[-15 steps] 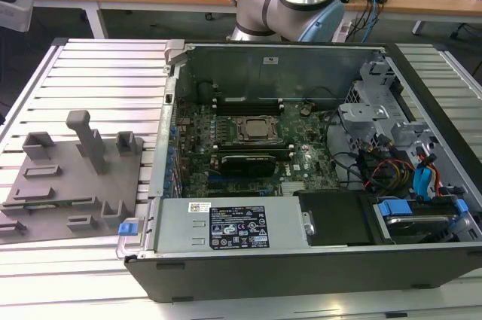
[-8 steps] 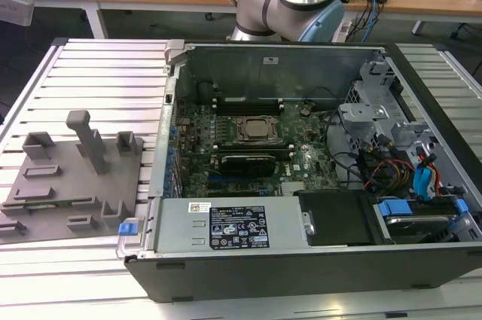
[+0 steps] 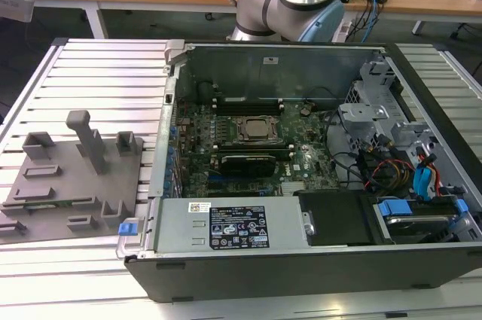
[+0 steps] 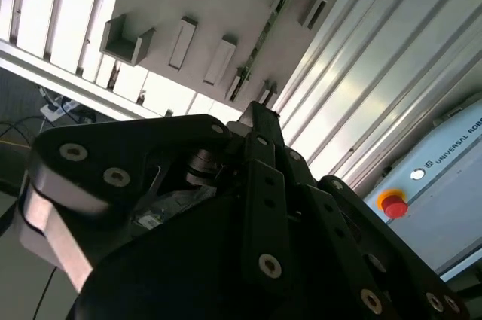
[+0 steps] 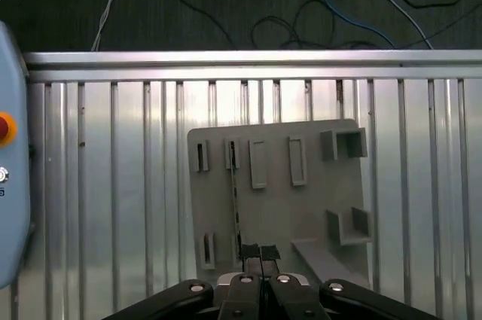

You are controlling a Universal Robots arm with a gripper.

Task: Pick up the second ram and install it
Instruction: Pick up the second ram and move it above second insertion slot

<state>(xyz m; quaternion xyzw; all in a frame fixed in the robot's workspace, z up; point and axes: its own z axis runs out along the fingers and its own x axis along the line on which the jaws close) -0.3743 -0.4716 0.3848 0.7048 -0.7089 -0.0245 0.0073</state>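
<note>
The second ram [image 5: 235, 199] is a thin green stick standing on edge in slots of the grey fixture plate [image 5: 301, 207]. It also shows as a narrow green line in the second wrist view [image 4: 260, 41]. My gripper [image 5: 260, 252] hangs well above the plate, close beside one end of the stick. Its two dark fingers are pressed together with nothing between them, and the fingertip [image 4: 260, 113] points down at the plate [image 4: 226, 4]. In the exterior view the fixture plate [image 3: 45, 184] lies at the exterior view's left of the open computer case [image 3: 301, 260].
The motherboard [image 3: 301, 162], with long black memory sockets [image 3: 245, 105], lies inside the case. Upright grey blocks [image 3: 86, 139] rise from the fixture plate. A control box with a red stop button [image 4: 392, 203] rests on the slatted metal table [image 5: 113, 184]. Cables [image 5: 301, 26] lie on the floor beyond.
</note>
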